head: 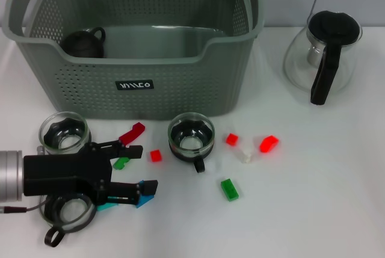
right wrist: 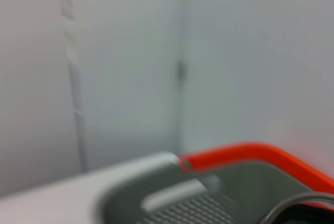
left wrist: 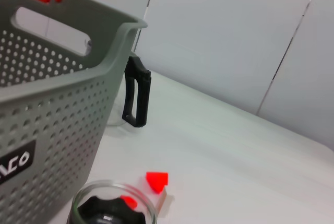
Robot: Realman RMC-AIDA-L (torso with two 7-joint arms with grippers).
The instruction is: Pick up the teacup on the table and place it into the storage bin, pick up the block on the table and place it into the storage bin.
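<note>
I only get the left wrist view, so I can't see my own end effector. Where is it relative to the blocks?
Observer: The left end effector is low over the table, open, with a small green block on the table below it.
Operator: Are there teacups besides the one ahead of me?
Observer: Yes, two more. One glass teacup stands near the front left corner of the storage bin, and another teacup is partly hidden beneath the left arm.
Operator: Is anything in the bin yet?
Observer: A dark round vessel with a handle sits in the bin's left end.
</note>
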